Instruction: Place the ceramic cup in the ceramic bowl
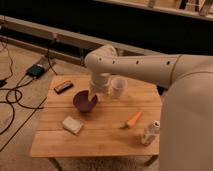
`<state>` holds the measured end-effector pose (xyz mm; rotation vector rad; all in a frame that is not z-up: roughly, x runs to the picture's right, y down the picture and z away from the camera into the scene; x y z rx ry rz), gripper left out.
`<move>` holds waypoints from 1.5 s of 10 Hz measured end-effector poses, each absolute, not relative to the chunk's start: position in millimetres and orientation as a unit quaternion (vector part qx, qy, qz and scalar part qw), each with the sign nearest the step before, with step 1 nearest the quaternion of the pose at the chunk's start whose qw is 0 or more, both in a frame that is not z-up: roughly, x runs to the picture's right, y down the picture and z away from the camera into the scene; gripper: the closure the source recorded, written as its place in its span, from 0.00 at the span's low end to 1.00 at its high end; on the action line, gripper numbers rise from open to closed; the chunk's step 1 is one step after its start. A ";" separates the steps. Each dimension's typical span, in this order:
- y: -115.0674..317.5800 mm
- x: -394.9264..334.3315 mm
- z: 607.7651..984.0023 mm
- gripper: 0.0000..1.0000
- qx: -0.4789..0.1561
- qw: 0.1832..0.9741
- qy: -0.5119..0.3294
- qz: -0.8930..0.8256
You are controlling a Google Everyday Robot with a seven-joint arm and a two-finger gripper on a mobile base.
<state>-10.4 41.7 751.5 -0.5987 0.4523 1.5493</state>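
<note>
Cup [117,86], white and upright, stands on the wooden table [102,145] near its far edge. The gripper [95,93] hangs at the cup's 9 o'clock, over the 2 o'clock rim of the maroon bowl [81,103], hiding that rim. Whether the gripper is open wide or narrow cannot be told. From the bowl, a dark flat object [63,86] lies at 10 o'clock, a pale block [72,124] at 7, and an orange piece [133,119] and a white bottle [150,133] at 4. Bare wood runs along the near edge.
</note>
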 end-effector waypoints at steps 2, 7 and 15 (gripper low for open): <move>28.2 16.1 768.9 0.35 -0.262 0.654 0.200 0.681; -9.7 48.5 826.1 0.35 -0.257 0.678 0.188 0.663; -16.7 30.3 915.5 0.35 -0.287 0.703 0.189 0.623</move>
